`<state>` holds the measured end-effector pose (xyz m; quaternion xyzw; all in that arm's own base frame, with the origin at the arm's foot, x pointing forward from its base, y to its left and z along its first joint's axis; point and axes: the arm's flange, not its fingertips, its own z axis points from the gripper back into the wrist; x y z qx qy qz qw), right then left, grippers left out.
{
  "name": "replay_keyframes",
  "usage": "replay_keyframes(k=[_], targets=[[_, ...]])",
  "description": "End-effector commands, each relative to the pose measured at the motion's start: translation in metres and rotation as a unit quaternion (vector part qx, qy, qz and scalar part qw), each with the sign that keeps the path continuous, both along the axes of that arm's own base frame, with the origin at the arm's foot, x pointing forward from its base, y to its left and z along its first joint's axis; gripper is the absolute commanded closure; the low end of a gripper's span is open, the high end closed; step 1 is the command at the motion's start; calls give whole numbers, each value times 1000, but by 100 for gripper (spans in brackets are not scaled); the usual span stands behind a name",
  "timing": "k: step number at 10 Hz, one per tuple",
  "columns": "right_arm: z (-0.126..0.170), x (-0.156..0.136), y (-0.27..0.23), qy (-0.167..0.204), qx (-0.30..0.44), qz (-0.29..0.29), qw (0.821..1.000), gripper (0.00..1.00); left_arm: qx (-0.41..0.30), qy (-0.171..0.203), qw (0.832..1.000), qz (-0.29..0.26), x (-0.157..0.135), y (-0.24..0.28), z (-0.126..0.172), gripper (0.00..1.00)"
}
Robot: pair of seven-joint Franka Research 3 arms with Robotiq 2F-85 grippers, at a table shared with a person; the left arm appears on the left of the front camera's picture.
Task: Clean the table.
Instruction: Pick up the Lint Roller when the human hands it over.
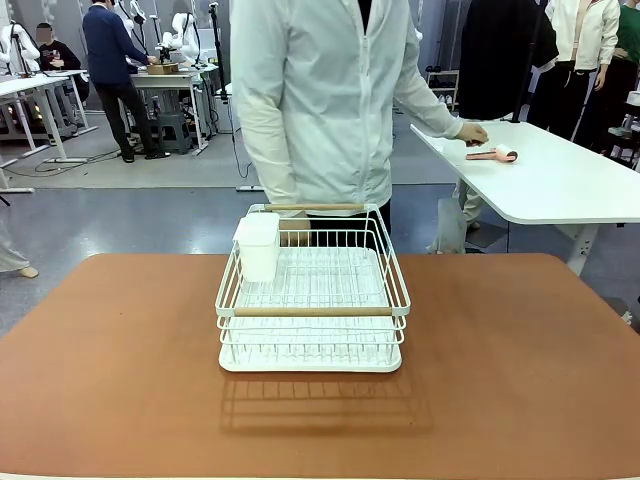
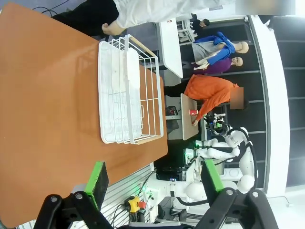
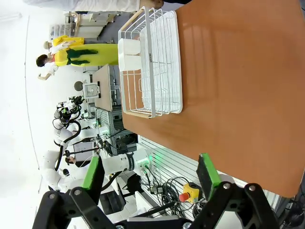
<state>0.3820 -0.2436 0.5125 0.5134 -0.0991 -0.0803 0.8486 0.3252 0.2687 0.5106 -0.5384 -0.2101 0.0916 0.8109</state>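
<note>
L gripper (image 2: pixel 155 172): fingers spread wide, nothing btwn the green pads (image 2: pixel 98 177), hanging by the robot-side edge of the table (image 2: pixel 47 119). R gripper (image 3: pixel 148 168): same, fingers wide apart and empty, also by that edge.

The table is the big reddish-brown top w/ rounded corners. In the front view it runs from 6 o'clock up to mid-frame.

White wire rack (image 1: pixel 312 300) stands upright at table centre, a bit toward 12 o'clock. It sits on a white drip tray (image 1: pixel 310 362), w/ wooden bars across its near and far rims. White holder (image 1: pixel 257 247) hangs inside the rack at its 10 o'clock corner.

Beyond, at 12 o'clock, a person (image 1: pixel 320 100) in a pale jacket stands at the table's far edge. One hand (image 1: pixel 293 232) is just behind the rack's far rim. Other hand (image 1: pixel 473 132) rests on a white table (image 1: pixel 560 190) at 2 o'clock, beside a pink object (image 1: pixel 497 154).
</note>
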Motion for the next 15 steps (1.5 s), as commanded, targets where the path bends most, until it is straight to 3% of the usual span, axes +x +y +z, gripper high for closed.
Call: replay_keyframes(k=[1, 15], targets=[[3, 0, 1, -5, -1, 1, 1000, 0, -9, -9, 1000, -2, -3, 1, 1, 0], [3, 0, 1, -5, -1, 1, 1000, 0, -9, -9, 1000, -2, -3, 1, 1, 0]])
